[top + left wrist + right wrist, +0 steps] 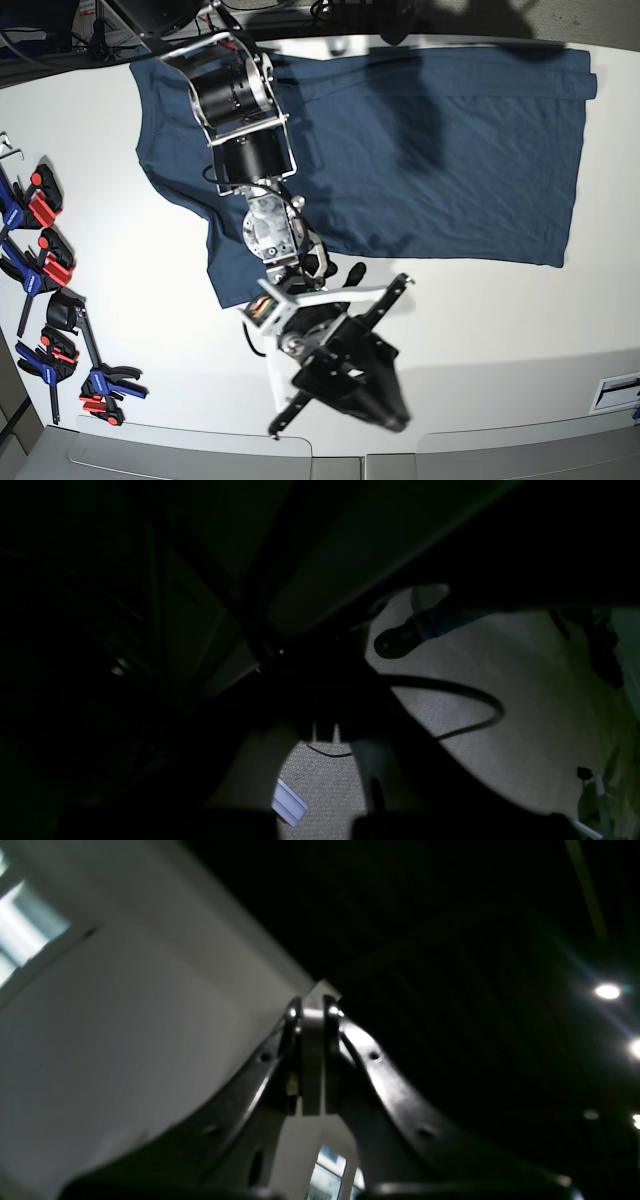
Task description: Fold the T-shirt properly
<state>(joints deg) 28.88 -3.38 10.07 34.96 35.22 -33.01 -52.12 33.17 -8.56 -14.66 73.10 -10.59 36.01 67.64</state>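
Note:
The dark navy T-shirt (450,150) lies spread flat across the far half of the white table (520,330), with one sleeve (235,270) reaching toward the front left. My right arm rises over the shirt's left part, toward the camera. Its black right gripper (385,415) hangs above the bare front of the table. In the right wrist view the right gripper (312,1010) is shut with nothing in it, aimed at a wall and dark ceiling. The left gripper (325,730) is only a dark silhouette, shut, facing the floor. A dark part of the left arm shows at the top edge of the base view.
Several blue, red and black clamps (40,260) lie along the table's left edge. A label (615,390) sits near the front right corner. In the left wrist view, a black cable (465,705) and a person's shoe are on pale carpet (525,720) below.

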